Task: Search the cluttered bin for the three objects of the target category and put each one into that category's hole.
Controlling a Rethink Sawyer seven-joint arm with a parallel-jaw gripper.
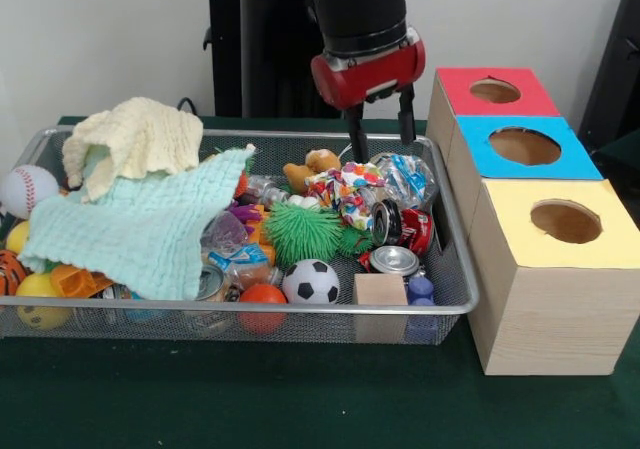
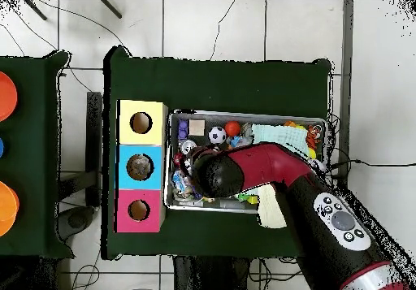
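The silver wire-mesh bin [image 1: 300,309] is full of toys; it also shows in the overhead view [image 2: 244,113]. My gripper [image 1: 381,141] hangs open and empty over the bin's far right corner. A wrinkly clear bottle with blue-and-white print [image 1: 405,177] lies right under its fingertips, apart from them. A second clear bottle [image 1: 262,189] lies mid-bin by the cloth. A third clear bottle with a blue label [image 1: 236,261] lies near the front rim. The blue-surround hole [image 1: 525,146] is in the middle wooden box; in the overhead view [image 2: 140,166] something greyish shows inside it. My arm [image 2: 244,171] hides the gripper from above.
A red-surround hole [image 1: 494,90] and a yellow-surround hole [image 1: 565,220] flank the blue one. Shiny cans [image 1: 402,225], a soccer ball [image 1: 311,281], a wooden block [image 1: 380,290], a green spiky ball [image 1: 300,231] and two cloths [image 1: 150,219] fill the bin.
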